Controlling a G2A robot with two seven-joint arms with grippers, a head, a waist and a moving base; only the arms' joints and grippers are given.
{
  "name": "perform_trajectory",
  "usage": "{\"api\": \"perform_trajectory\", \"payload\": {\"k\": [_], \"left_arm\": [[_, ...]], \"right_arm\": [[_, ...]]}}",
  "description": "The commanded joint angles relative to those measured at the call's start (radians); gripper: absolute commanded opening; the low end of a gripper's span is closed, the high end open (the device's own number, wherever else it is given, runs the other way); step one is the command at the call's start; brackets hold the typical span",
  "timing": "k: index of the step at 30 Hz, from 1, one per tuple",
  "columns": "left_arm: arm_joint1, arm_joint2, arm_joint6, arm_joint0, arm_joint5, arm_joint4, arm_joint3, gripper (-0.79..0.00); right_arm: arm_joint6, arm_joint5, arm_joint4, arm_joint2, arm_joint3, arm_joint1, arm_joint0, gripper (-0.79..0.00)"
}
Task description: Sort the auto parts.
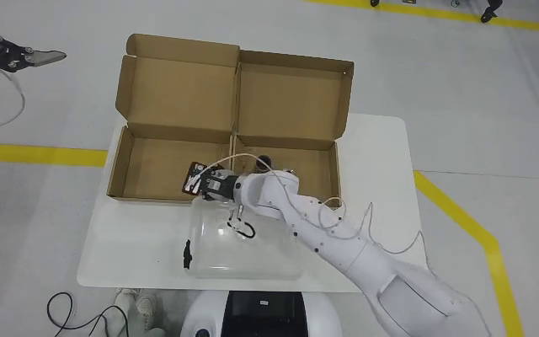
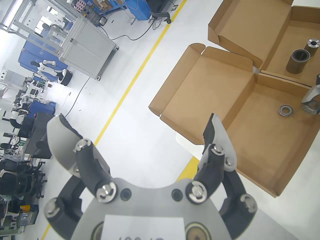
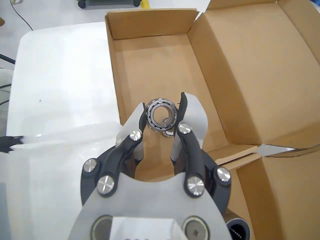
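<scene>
My right gripper (image 3: 162, 102) is shut on a steel roller bearing (image 3: 174, 116), held well above the floor of the left cardboard box (image 1: 143, 168). A second bearing (image 3: 168, 133) lies on the box floor right under it, and also shows as the bearing (image 2: 286, 110) in the left wrist view. In the top view the right gripper (image 1: 200, 182) is at that box's near right corner. Two dark metal cylinders (image 2: 298, 61) stand in the right box (image 1: 312, 164). My left gripper (image 2: 136, 121) is open with nothing in it, off the table's far left over the floor (image 1: 34, 57).
A clear plastic container (image 1: 244, 248) sits on the white table (image 1: 370, 160) in front of the boxes, with a black clip (image 1: 187, 253) at its left rim. Both box lids (image 1: 181, 84) stand open at the back.
</scene>
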Motion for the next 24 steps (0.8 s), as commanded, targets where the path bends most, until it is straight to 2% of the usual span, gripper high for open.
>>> {"api": "perform_trajectory", "payload": {"k": [1, 12, 14, 16, 18, 20, 21, 22, 23, 24], "left_arm": [[0.0, 0.0, 0.0, 0.0, 0.0, 0.0, 0.0, 0.0], [0.0, 0.0, 0.0, 0.0, 0.0, 0.0, 0.0, 0.0], [0.0, 0.0, 0.0, 0.0, 0.0, 0.0, 0.0, 0.0], [0.0, 0.0, 0.0, 0.0, 0.0, 0.0, 0.0, 0.0], [0.0, 0.0, 0.0, 0.0, 0.0, 0.0, 0.0, 0.0], [0.0, 0.0, 0.0, 0.0, 0.0, 0.0, 0.0, 0.0], [0.0, 0.0, 0.0, 0.0, 0.0, 0.0, 0.0, 0.0], [0.0, 0.0, 0.0, 0.0, 0.0, 0.0, 0.0, 0.0], [0.0, 0.0, 0.0, 0.0, 0.0, 0.0, 0.0, 0.0], [0.0, 0.0, 0.0, 0.0, 0.0, 0.0, 0.0, 0.0]], "right_arm": [[-0.006, 0.016, 0.014, -0.019, 0.072, -0.027, 0.033, -0.785], [0.008, 0.056, 0.066, -0.093, 0.38, -0.176, 0.169, -0.785], [0.012, 0.049, 0.076, -0.099, 0.426, -0.198, 0.185, -0.742], [0.01, 0.048, 0.084, -0.102, 0.467, -0.218, 0.198, -0.643], [0.006, 0.046, 0.091, -0.104, 0.506, -0.235, 0.207, -0.486], [-0.009, 0.045, 0.098, -0.102, 0.542, -0.25, 0.215, -0.397], [-0.016, 0.042, 0.099, -0.102, 0.558, -0.256, 0.219, -0.24], [-0.026, 0.039, 0.101, -0.102, 0.572, -0.262, 0.223, -0.126], [-0.034, 0.035, 0.101, -0.101, 0.585, -0.268, 0.226, -0.037], [-0.043, 0.033, 0.101, -0.1, 0.596, -0.273, 0.229, 0.0]]}}
